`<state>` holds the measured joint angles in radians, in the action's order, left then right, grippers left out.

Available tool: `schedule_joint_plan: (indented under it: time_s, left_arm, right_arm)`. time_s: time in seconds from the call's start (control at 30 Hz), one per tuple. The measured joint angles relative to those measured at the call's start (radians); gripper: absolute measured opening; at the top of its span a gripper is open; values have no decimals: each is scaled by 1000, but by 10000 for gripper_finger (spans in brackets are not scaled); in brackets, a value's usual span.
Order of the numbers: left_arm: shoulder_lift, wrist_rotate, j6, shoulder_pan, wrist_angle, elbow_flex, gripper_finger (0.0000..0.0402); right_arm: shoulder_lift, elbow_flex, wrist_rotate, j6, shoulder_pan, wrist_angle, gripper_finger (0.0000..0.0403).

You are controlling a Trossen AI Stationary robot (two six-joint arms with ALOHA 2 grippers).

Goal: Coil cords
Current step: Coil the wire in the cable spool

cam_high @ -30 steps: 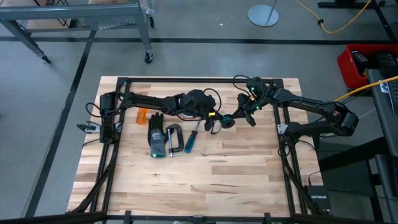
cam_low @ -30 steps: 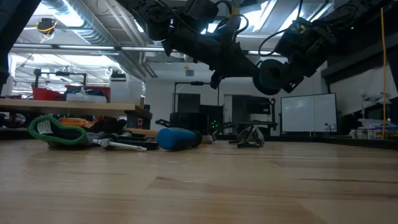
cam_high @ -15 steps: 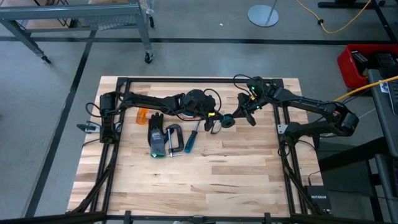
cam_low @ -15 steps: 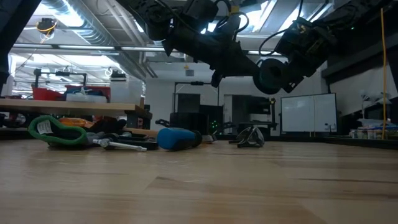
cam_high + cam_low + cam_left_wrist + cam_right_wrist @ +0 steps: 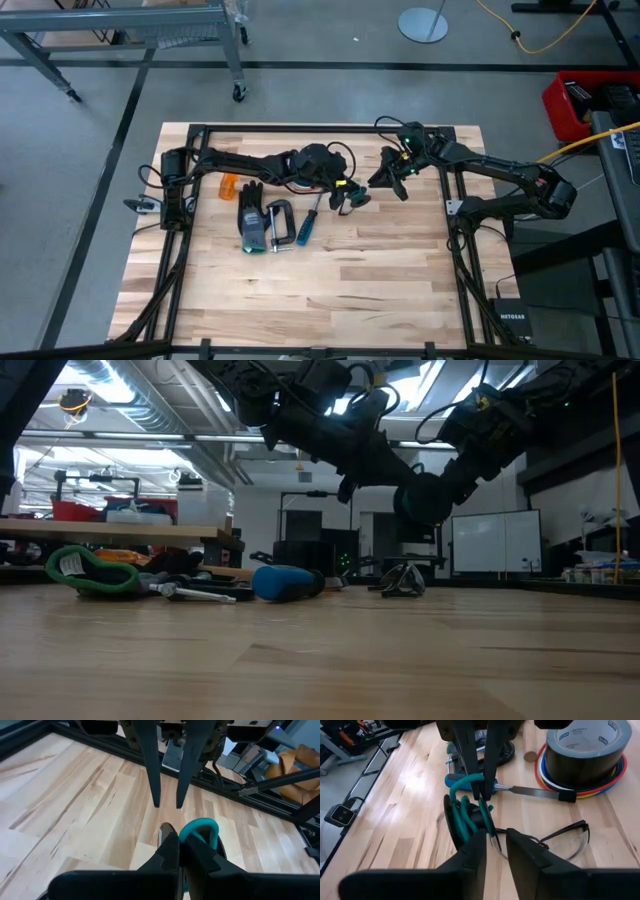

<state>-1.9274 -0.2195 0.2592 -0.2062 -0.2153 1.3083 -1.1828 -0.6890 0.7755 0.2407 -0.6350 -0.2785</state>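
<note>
**Inspector:** Where does the cord stand?

**Onlooker:** The teal cord [image 5: 468, 805] is wound in several loops and held up off the bench, toward the far edge and about midway along it. The left gripper [image 5: 181, 851] has its fingers pinched tight on the bundle; the loops stick out just past the tips. The right gripper [image 5: 492, 842] sits just beside it, facing it, fingers parted a little and holding nothing, with the loops right in front of them.

**Inspector:** What lies underneath?

**Onlooker:** A blue-handled screwdriver [image 5: 306, 224], a pair of glasses [image 5: 559, 840] and a grey tape roll [image 5: 585, 747] on coloured rings.

**Inspector:** Risks?

**Onlooker:** In my judgement, the coil is secured by one pinch only. If that grip eases, the springy loops could open and drop onto the screwdriver or glasses. The two sets of fingers are very close; a misjudged approach by the right could snag a single loop and drag the coil apart, or strike the left fingers.
</note>
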Motion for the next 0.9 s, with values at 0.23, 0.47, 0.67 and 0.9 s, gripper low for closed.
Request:
schedule_joint_plan:
  time_s: [0.23, 0.47, 0.67, 0.9]
  left_arm:
    - [0, 0, 6, -1, 44, 0, 0]
    - [38, -1, 8, -14, 152, 0, 0]
    - [128, -1, -9, -32, 273, -1, 0]
    - [174, 0, -31, -46, 298, 0, 0]
  right_arm:
    - [0, 0, -5, -1, 0, -6, 85]
    - [30, 0, -92, -1, 0, -40, 85]
    - [121, 0, -270, 0, -2, -127, 85]
    - [259, 0, -321, 0, -2, -138, 86]
